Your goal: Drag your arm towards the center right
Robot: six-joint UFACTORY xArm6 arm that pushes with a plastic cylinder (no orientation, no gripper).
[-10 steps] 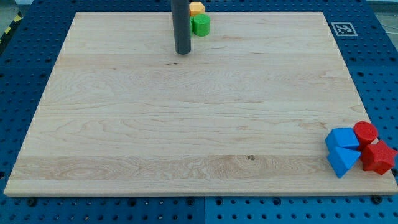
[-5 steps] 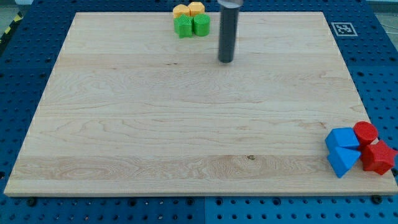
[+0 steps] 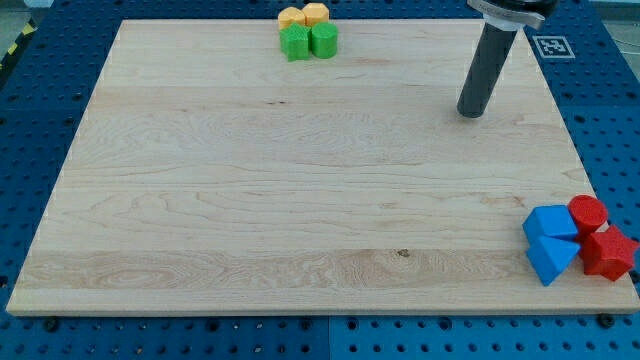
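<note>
My tip [image 3: 471,114] rests on the wooden board [image 3: 200,200] in the upper right of the frame. It is a straight, hard, dark rod. It has no jaws, so it holds nothing and touches no block.

The task is only to slide my arm to the middle of the right side. That spot looks bare, just below my tip and a bit to the right. I think this is easy, because there is nothing to grab or push. The board is flat, smooth, pale wood with long grain lines, so I guess my tip slides over it without catching.

The blocks are well apart from my tip. At the top edge sit four small ones packed together: a green block [image 3: 295,42], a green round block [image 3: 323,40], an orange block [image 3: 292,17] and a yellow block [image 3: 316,13]. In the lower right corner sit a blue block [image 3: 552,221], a blue wedge block [image 3: 552,258], a red round block [image 3: 588,212] and a red block [image 3: 608,252]. They look small, hard and light, with smooth painted sides. I guess a bump would move them, so I should stop above the blue and red ones.
</note>
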